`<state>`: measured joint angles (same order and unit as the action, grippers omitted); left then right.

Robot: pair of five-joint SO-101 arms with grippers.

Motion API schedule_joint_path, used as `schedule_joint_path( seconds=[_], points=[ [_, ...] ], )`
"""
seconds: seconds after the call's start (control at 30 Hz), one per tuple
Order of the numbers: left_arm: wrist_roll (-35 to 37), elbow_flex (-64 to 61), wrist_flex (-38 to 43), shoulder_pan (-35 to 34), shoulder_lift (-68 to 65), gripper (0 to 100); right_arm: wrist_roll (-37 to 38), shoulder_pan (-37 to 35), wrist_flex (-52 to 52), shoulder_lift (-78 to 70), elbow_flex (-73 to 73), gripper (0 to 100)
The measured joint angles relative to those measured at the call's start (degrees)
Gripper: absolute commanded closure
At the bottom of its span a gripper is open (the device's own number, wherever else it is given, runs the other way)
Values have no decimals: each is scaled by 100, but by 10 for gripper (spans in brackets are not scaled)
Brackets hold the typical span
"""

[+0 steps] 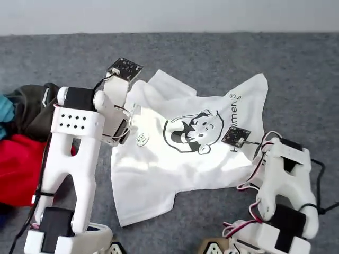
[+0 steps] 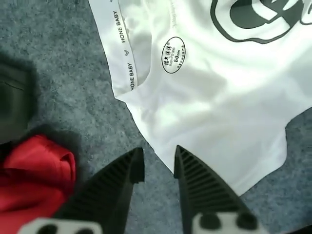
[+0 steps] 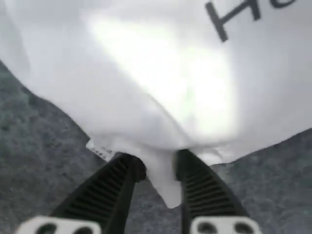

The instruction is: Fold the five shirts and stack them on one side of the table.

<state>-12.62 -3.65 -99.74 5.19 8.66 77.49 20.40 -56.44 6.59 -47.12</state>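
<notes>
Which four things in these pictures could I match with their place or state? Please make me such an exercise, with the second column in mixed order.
Column 1
1. white shirt
2. red shirt
3. left gripper
4. right gripper

Column 2
A. open, tips just off the white shirt's shoulder edge
B. closing on the white shirt's edge
C. spread out, print up, in the middle of the grey table
D. bunched in a pile at the table's side, by the left arm

Pairs: 1-C, 2-D, 3-A, 4-B
</notes>
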Motion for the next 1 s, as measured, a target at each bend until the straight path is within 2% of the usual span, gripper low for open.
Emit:
schedule_joint_path(
  seconds=[0.2, 0.33, 0.6, 0.7, 1.0],
  points=[
    [0, -26, 0, 0, 0, 892, -97, 185, -9, 123, -9, 990],
    [18, -545, 0, 44, 9, 891, -202, 273, -387, 422, 211, 990],
    [-387, -2541, 26, 774, 9, 868, -554, 281, -967, 932, 352, 990],
    [-475, -2549, 35, 932, 35, 821, -563, 281, -1160, 1029, 352, 990],
    [-721, -3059, 44, 1582, 44, 817, -774, 281, -1530, 1336, 352, 990]
  ],
)
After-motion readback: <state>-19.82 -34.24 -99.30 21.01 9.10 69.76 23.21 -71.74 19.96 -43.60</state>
